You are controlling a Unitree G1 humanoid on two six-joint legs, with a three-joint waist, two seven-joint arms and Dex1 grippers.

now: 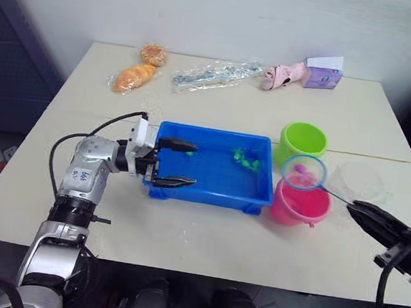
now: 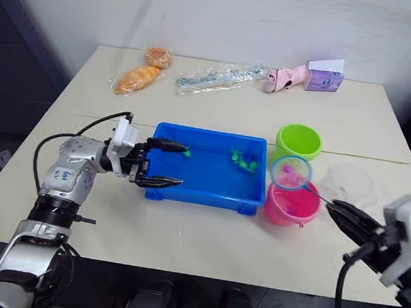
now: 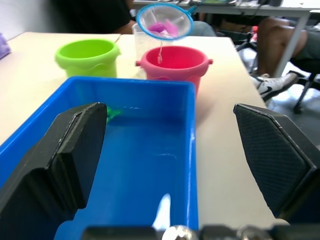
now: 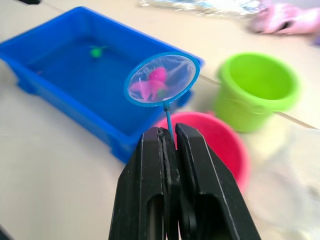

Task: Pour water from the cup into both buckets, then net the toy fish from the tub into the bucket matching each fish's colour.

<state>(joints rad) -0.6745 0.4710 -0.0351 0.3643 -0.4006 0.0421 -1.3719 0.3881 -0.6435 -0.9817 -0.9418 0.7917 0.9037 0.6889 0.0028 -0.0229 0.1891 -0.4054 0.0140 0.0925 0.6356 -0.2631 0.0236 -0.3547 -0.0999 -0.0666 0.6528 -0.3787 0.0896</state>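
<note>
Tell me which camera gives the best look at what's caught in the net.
The right wrist view: the net faces that camera, so the pink fish in the mesh are plain. The left wrist view shows them through the mesh above the pink bucket. The head views show only a small pink blur.

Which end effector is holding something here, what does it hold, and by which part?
The right end effector holds the net by its thin handle. The left end effector is open, reaching over the tub's left end, gripping nothing.

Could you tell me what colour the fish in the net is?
Pink; the fish in the net shows best in the right wrist view.
</note>
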